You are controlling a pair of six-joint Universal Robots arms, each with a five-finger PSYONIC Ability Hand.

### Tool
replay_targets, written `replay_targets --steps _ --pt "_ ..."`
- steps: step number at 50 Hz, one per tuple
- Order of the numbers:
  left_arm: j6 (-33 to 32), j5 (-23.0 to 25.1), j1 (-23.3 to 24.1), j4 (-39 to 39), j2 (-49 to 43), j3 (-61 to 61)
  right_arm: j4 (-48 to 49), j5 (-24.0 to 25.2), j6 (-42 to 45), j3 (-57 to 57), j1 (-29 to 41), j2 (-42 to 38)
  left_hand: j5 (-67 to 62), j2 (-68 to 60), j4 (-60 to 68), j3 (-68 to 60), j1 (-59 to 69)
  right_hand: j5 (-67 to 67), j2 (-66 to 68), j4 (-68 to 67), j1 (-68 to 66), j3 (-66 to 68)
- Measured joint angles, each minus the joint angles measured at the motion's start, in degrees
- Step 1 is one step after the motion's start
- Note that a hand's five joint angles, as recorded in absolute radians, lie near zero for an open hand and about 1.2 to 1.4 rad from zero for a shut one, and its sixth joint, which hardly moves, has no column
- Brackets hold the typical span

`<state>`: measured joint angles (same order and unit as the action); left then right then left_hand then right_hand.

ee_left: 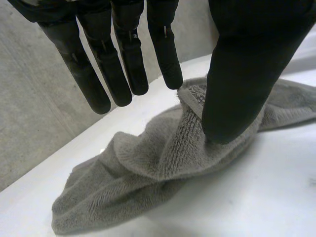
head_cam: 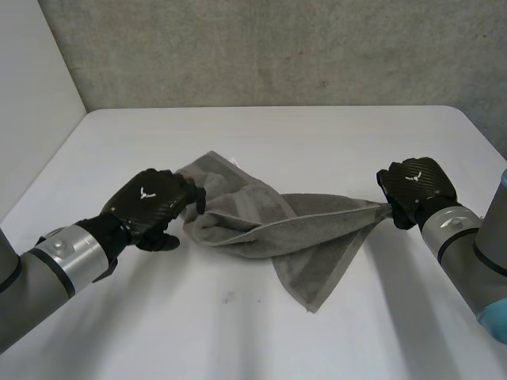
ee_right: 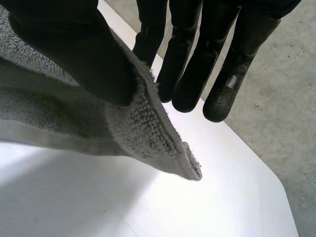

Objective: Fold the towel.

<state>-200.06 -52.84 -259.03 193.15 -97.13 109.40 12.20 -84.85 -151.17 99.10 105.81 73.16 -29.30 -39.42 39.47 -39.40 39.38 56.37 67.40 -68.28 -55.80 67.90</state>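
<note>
My right robot hand (head_cam: 416,184) pinches a corner of the crumpled grey terry towel (head_cam: 261,223) at mid-right; I'd clamp the straight-fingered left robot hand (head_cam: 150,203) before stretching.

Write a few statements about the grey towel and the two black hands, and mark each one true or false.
1. The grey terry towel lies spread flat on the white table. False: it is bunched and twisted.
2. The right hand pinches a corner of the towel between its thumb and fingers. True.
3. Both hands are at the same end of the towel. False: the left hand is at the opposite, bunched end.
4. The left hand's fingers are straight, with its thumb against the towel. True.
</note>
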Motion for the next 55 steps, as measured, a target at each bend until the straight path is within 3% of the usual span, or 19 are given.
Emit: replay_targets --steps 15,24,31,40,55 --pt "-1.83 0.11 1.28 0.80 -0.58 2.93 0.02 -0.05 0.02 -0.04 0.28 -1.86 -0.07 -0.01 0.02 -0.02 0.01 0.10 0.00 -0.03 0.00 0.00" --pt "-2.45 5.09 1.66 0.99 0.15 5.41 0.05 -0.05 0.09 -0.15 0.36 -2.73 -0.06 0.00 0.00 -0.01 0.01 0.20 0.00 -0.03 0.00 0.00" --pt "-7.61 6.68 1.76 1.46 -0.19 6.85 0.03 -0.05 0.09 -0.12 0.31 -2.94 -0.05 0.07 -0.09 0.05 -0.04 0.24 0.00 -0.03 0.00 -0.01" --pt "-16.88 5.91 2.13 4.91 -3.42 6.77 0.06 -0.05 0.09 -0.08 0.32 -3.39 0.76 0.76 -0.87 0.71 -0.66 0.29 0.00 -0.03 0.00 0.00" --pt "-18.29 1.35 3.66 16.48 -13.72 1.91 0.11 0.02 0.09 -0.15 0.36 -4.09 2.22 2.31 -2.43 2.28 -2.24 0.33 0.00 -0.03 0.00 0.00"
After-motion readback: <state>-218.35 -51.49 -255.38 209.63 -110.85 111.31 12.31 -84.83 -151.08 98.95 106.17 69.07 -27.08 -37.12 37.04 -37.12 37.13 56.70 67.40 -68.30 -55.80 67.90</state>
